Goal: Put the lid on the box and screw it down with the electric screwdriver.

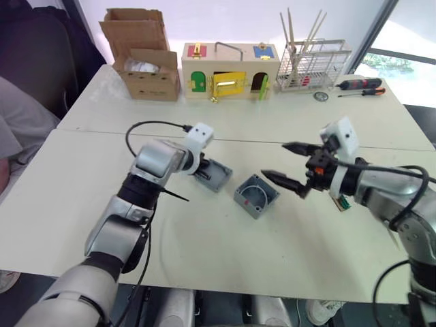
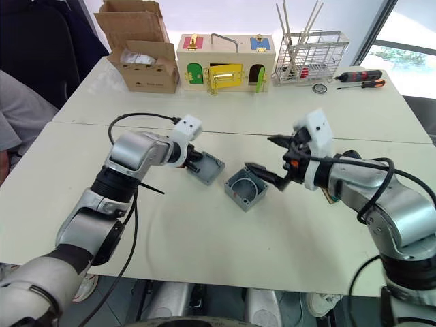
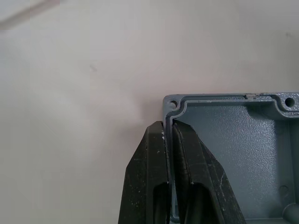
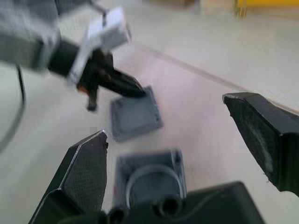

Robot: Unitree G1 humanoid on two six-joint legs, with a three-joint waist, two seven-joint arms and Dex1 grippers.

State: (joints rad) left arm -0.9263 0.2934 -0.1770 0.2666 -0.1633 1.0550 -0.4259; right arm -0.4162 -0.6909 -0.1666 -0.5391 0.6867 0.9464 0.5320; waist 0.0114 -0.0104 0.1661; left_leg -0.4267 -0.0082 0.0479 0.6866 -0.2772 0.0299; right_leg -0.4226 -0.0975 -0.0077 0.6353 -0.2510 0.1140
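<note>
The grey lid [image 1: 219, 178] lies near the table's middle, hollow side up. My left gripper [image 1: 202, 172] is shut on its rim; the left wrist view shows both fingers [image 3: 187, 154] pinching one edge of the lid [image 3: 233, 140] near a corner hole. Just right of it stands the open grey box [image 1: 256, 196] with a white wire coiled inside. My right gripper [image 1: 272, 159] hovers over the box's right side, open wide and holding nothing; in its wrist view the box [image 4: 149, 179] sits between its fingers. The electric screwdriver lies at the table's far right.
Along the far edge stand a cardboard carton [image 1: 139, 58], a wooden box with coloured doors [image 1: 229, 71] and a wire rack [image 1: 310, 65]. One red-and-black hand screwdriver lies at the far right. A person [image 1: 13, 116] sits at the left.
</note>
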